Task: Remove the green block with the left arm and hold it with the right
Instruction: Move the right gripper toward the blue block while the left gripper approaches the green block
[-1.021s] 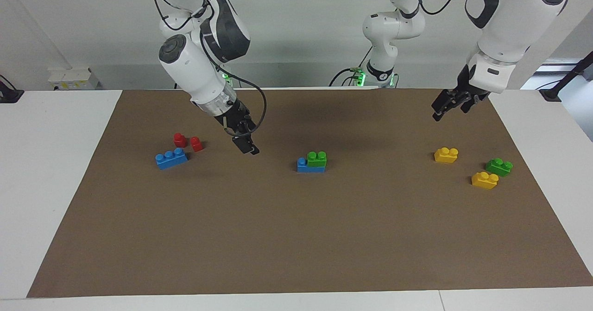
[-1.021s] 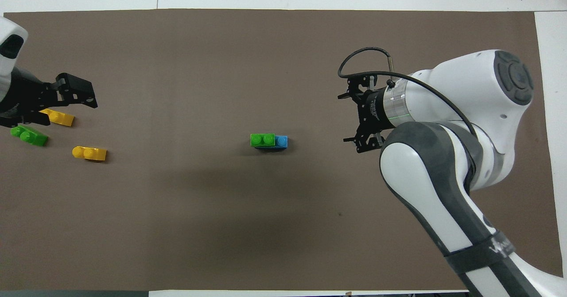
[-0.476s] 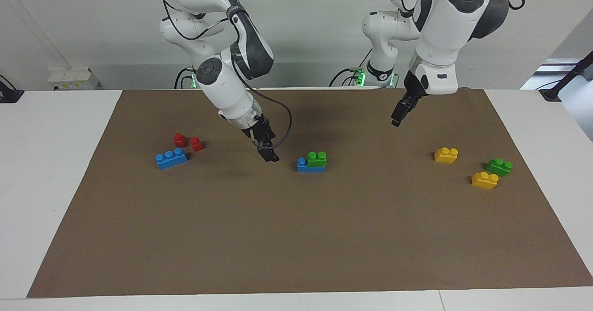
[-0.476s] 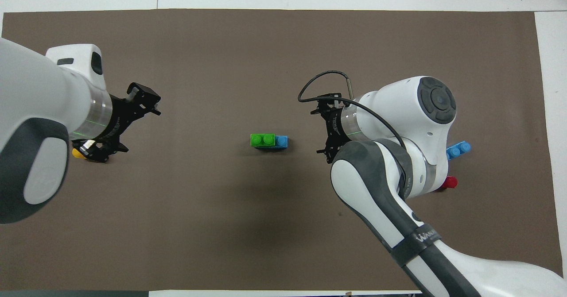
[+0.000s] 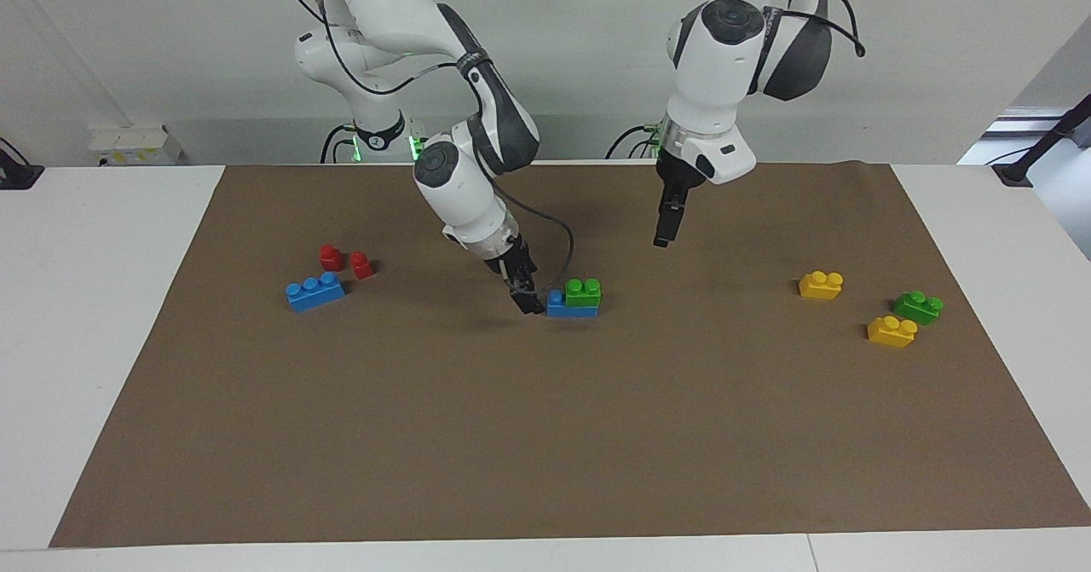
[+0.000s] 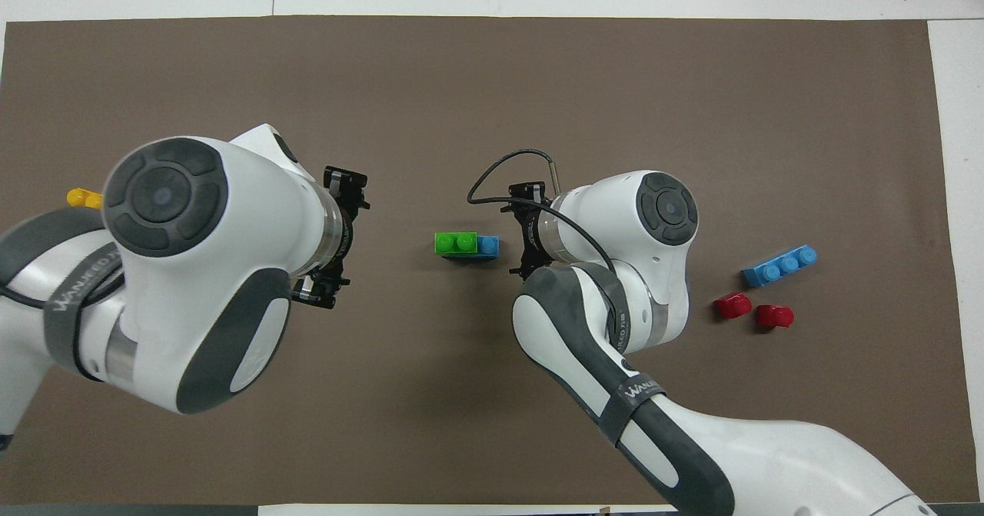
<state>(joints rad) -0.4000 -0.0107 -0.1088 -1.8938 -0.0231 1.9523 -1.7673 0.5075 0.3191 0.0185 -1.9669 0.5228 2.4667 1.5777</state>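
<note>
The green block [image 5: 583, 292] [image 6: 455, 242] sits on a blue brick [image 5: 558, 304] [image 6: 487, 246] in the middle of the mat. My right gripper [image 5: 528, 299] [image 6: 518, 236] is a little above the mat, open, close to the bare end of the blue brick toward the right arm's end. It does not touch the brick. My left gripper [image 5: 661, 235] [image 6: 336, 239] hangs open in the air, empty, over the mat on the left arm's side of the stack.
Another green brick [image 5: 918, 306] and two yellow bricks [image 5: 821, 285] [image 5: 891, 331] lie toward the left arm's end. A long blue brick [image 5: 315, 291] and two red pieces [image 5: 331, 257] [image 5: 361, 264] lie toward the right arm's end. The brown mat [image 5: 545, 436] covers the table.
Both grippers have closed in on the middle stack. The right one came down close to the blue brick. The left one swung in from over the yellow bricks.
</note>
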